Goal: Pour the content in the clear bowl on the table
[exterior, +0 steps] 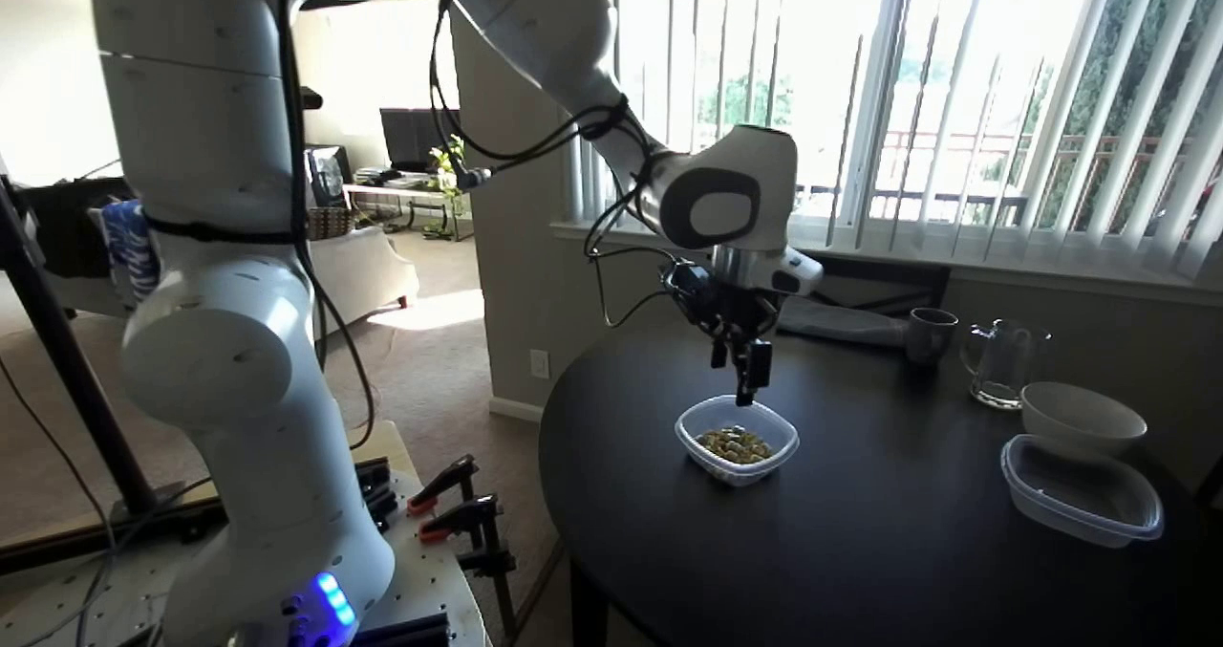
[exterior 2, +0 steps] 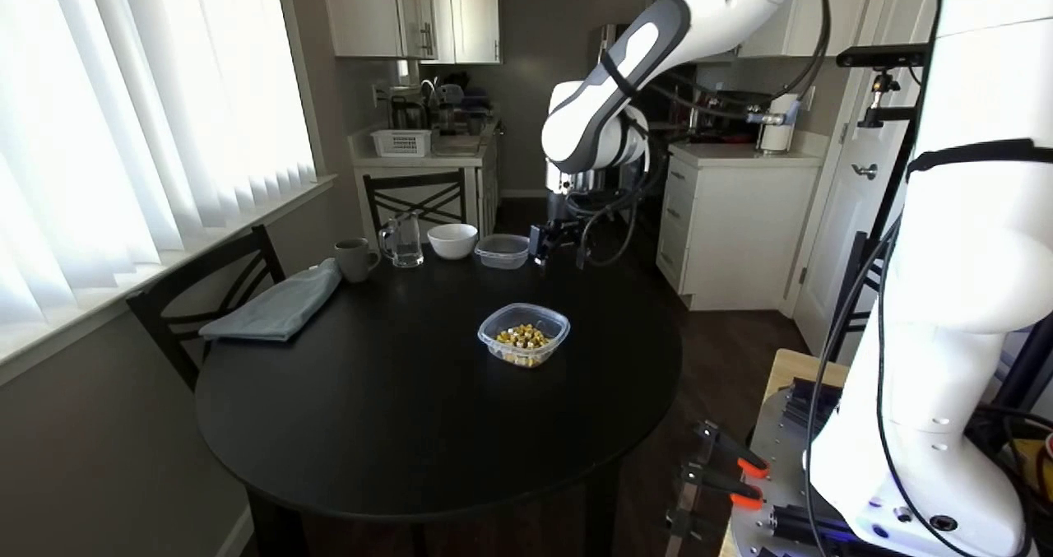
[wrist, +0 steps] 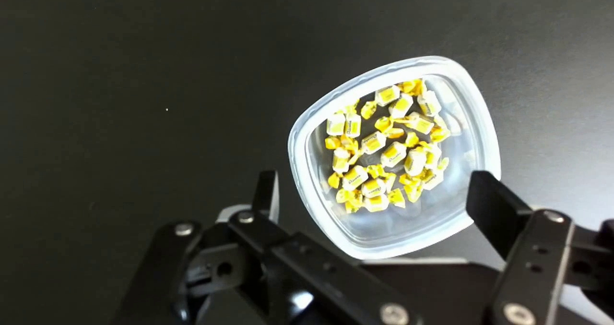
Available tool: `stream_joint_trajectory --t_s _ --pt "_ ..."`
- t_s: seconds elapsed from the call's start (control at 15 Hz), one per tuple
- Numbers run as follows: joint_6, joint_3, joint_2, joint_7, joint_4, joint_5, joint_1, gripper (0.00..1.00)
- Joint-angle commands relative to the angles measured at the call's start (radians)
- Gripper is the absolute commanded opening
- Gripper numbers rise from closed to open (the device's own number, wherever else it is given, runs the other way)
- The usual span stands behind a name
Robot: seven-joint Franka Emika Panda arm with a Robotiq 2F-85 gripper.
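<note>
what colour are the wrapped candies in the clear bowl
Yellow and white; the candies show best in the wrist view.

Hard Daylight, Deep Shade

In an exterior view I get a blown-out window [exterior: 812,45] at one o'clock and sunlight striking the carpet [exterior: 430,311] at nine. In an exterior view, blinds [exterior 2: 164,88] at ten o'clock glow white while the table [exterior 2: 411,392] reads nearly black. My wrist view catches its sheen at three o'clock; the clear bowl [wrist: 303,171] shines whitish.
</note>
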Motion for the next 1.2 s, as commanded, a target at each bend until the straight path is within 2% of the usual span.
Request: stream_joint_trajectory --t_s 0.0,0.13,0.6,0.87,1.13 --pt "-0.003 -0.013 0.066 -0.001 0.046 0.013 0.008 1.0" --pt "-0.002 -0.016 0.134 -0.001 0.09 0.015 0.008 1.0" --pt "-0.004 -0.016 0.095 0.0 0.078 0.014 0.01 1.0" --pt "0.149 0.001 0.178 -0.024 0.116 0.096 -0.007 1.0" --pt "0.251 -0.031 0.261 0.006 0.168 0.053 0.0 1.0"
